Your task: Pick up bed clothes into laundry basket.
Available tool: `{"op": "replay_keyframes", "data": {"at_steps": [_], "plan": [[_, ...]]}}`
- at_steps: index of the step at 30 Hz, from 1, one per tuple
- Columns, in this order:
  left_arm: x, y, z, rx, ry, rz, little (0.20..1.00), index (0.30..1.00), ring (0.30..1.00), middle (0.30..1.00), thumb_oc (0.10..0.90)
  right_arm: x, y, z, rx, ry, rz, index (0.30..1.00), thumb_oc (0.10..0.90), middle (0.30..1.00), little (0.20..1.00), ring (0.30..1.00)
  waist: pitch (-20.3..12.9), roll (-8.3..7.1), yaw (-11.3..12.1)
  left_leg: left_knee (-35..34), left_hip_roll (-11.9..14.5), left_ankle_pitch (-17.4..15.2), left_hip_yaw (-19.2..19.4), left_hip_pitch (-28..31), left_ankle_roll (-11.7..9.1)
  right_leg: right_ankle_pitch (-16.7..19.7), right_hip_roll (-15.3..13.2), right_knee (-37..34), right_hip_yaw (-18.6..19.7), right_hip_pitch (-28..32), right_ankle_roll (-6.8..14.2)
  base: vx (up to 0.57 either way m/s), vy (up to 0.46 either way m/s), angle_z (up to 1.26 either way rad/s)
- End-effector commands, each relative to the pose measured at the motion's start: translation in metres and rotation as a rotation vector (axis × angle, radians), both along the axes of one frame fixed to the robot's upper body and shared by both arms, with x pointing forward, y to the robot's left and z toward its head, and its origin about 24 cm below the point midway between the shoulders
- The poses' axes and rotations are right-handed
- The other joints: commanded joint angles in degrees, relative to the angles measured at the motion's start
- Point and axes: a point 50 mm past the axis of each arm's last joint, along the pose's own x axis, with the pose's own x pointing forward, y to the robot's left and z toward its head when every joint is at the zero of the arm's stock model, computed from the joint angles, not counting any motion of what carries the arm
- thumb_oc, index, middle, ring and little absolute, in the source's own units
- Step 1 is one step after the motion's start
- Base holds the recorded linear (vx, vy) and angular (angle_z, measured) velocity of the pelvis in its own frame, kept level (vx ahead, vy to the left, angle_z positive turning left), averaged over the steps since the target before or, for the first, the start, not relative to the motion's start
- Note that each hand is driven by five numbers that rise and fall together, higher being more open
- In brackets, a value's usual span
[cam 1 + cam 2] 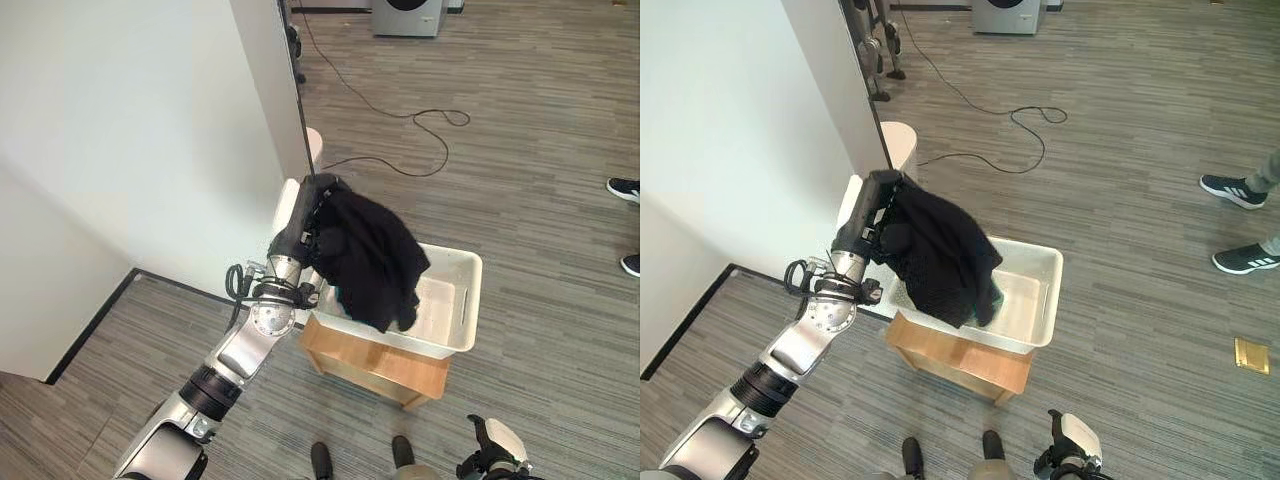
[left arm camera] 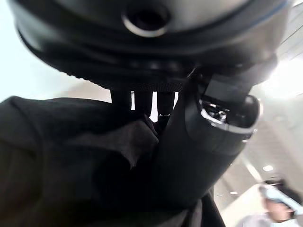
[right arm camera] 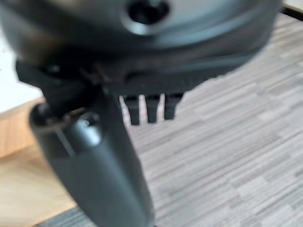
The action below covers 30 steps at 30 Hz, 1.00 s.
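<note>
The floor (image 1: 540, 170) stretched grey on all sides, with the white wall (image 1: 130, 130) just behind the raised left hand (image 1: 305, 215). Below and beyond that hand sat the white basket (image 1: 455, 300) on a wooden stand (image 1: 375, 365). And there it was: the black cloth (image 1: 370, 255) hung from the left hand, fingers curled round it, draping over the basket's near rim and partly inside. The right hand (image 3: 109, 170) hung low near the stand's edge, above the floor, fingers relaxed, holding nothing. A person's shoes (image 1: 1235, 190) stood well off to the right.
</note>
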Motion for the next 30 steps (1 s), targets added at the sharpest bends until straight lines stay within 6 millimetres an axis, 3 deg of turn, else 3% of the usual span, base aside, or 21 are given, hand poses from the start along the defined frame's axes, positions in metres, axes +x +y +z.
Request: {"op": "replay_keyframes", "data": {"at_steps": [1, 8, 15, 20, 23, 24, 25, 27, 28, 29, 30], "plan": [[0.007, -0.017, 0.044, -0.025, -0.212, -0.016, 0.3, 0.3, 0.3, 0.3, 0.4, 0.002, -0.003, 0.003, -0.023, -0.044, -0.011, 0.9, 0.8, 0.9, 0.9, 0.9, -2.02, -4.65, 0.43, 0.09, 3.11, -5.15, 1.37, -0.28, -3.65, -3.35, -4.3, 0.24, -2.19, 1.75, 4.37, 0.0, 0.0, 0.0], [0.004, -0.043, 0.01, 0.028, -0.092, -0.068, 0.3, 0.3, 0.3, 0.3, 0.4, 0.013, -0.002, 0.007, -0.036, -0.089, -0.008, 0.9, 0.8, 0.9, 0.9, 0.9, -0.46, -3.12, -1.21, 0.09, 2.46, -5.15, 2.03, -2.17, -3.53, -2.89, -4.99, 0.24, -1.69, -0.66, 4.6, 0.0, 0.003, 0.0], [0.003, -0.058, 0.007, 0.037, -0.085, -0.091, 0.3, 0.3, 0.3, 0.3, 0.4, 0.017, -0.001, 0.009, -0.045, -0.109, 0.007, 0.9, 0.8, 0.9, 0.9, 0.9, 0.4, -2.27, -2.68, 0.09, 2.36, -5.04, 2.85, -3.22, -3.49, -2.56, -5.07, 0.24, -0.92, -2.41, 4.66, 0.0, 0.009, -0.05], [0.006, -0.073, 0.038, 0.007, -0.194, -0.11, 0.3, 0.3, 0.3, 0.3, 0.4, 0.015, -0.001, 0.008, -0.049, -0.105, 0.001, 0.9, 0.8, 0.9, 0.9, 0.9, 0.58, -1.68, -3.84, 0.09, 2.09, -5.19, 3.42, -3.58, -3.44, -2.37, -5.25, 0.24, -0.41, -3.25, 4.86, 0.0, 0.005, -0.05], [0.008, -0.075, 0.078, -0.024, -0.349, -0.086, 0.3, 0.3, 0.3, 0.3, 0.4, 0.016, -0.005, 0.009, -0.059, -0.109, 0.0, 0.9, 0.8, 0.9, 0.9, 0.9, 0.45, -1.43, -4.43, 0.09, 2.11, -5.55, 4.28, -3.46, -3.27, -2.06, -5.22, 0.24, 0.5, -3.98, 5.18, 0.01, 0.009, -0.14], [0.008, -0.075, 0.078, -0.024, -0.35, -0.085, 0.3, 0.3, 0.3, 0.3, 0.4, 0.016, -0.005, 0.009, -0.059, -0.11, 0.001, 0.9, 0.8, 0.9, 0.9, 0.9, 0.54, -1.42, -4.35, 0.09, 2.12, -5.58, 4.41, -3.43, -3.27, -2.04, -5.22, 0.24, 0.64, -4.01, 5.19, 0.02, 0.012, -0.18], [0.01, -0.072, 0.096, -0.013, -0.432, -0.052, 0.3, 0.3, 0.3, 0.3, 0.4, 0.016, -0.006, 0.009, -0.061, -0.108, -0.001, 0.9, 0.8, 0.9, 0.9, 0.9, 0.45, -1.44, -4.68, 0.09, 2.22, -5.72, 5.11, -3.35, -3.22, -1.68, -5.1, 0.24, 1.14, -4.58, 5.48, 0.01, 0.013, -0.19], [0.014, -0.071, 0.11, 0.011, -0.483, -0.024, 0.3, 0.3, 0.3, 0.3, 0.4, 0.018, -0.008, 0.01, -0.063, -0.109, 0.0, 0.9, 0.8, 0.9, 0.9, 0.9, 0.49, -1.53, -4.87, 0.09, 2.38, -5.82, 5.94, -3.41, -3.21, -1.39, -5.05, 0.24, 1.68, -5.2, 5.7, 0.02, 0.013, -0.23], [0.019, -0.069, 0.121, 0.046, -0.522, 0.003, 0.3, 0.3, 0.3, 0.3, 0.4, 0.021, -0.01, 0.011, -0.071, -0.111, 0.004, 0.9, 0.8, 0.9, 0.9, 0.9, 0.45, -1.62, -5.14, 0.09, 2.43, -5.88, 6.42, -3.54, -3.22, -1.1, -4.98, 0.24, 1.82, -5.72, 5.86, 0.01, 0.0, -0.3], [0.023, -0.069, 0.12, 0.082, -0.522, 0.017, 0.3, 0.3, 0.3, 0.3, 0.4, 0.045, -0.009, 0.022, -0.087, -0.17, 0.04, 0.9, 0.8, 0.9, 0.9, 0.9, 0.35, -1.51, -4.41, 0.09, 2.41, -5.73, 6.33, -3.76, -3.23, -1.03, -4.96, 0.24, 1.7, -6.0, 5.91, 0.02, -0.003, -0.35], [0.023, -0.069, 0.122, 0.082, -0.527, 0.02, 0.3, 0.3, 0.3, 0.3, 0.4, 0.047, -0.009, 0.022, -0.087, -0.175, 0.042, 0.9, 0.8, 0.9, 0.9, 0.9, 0.52, -1.49, -4.51, 0.09, 2.42, -5.74, 6.36, -3.85, -3.24, -1.02, -4.94, 0.24, 1.73, -6.11, 5.91, -0.01, -0.005, -0.27]]}}
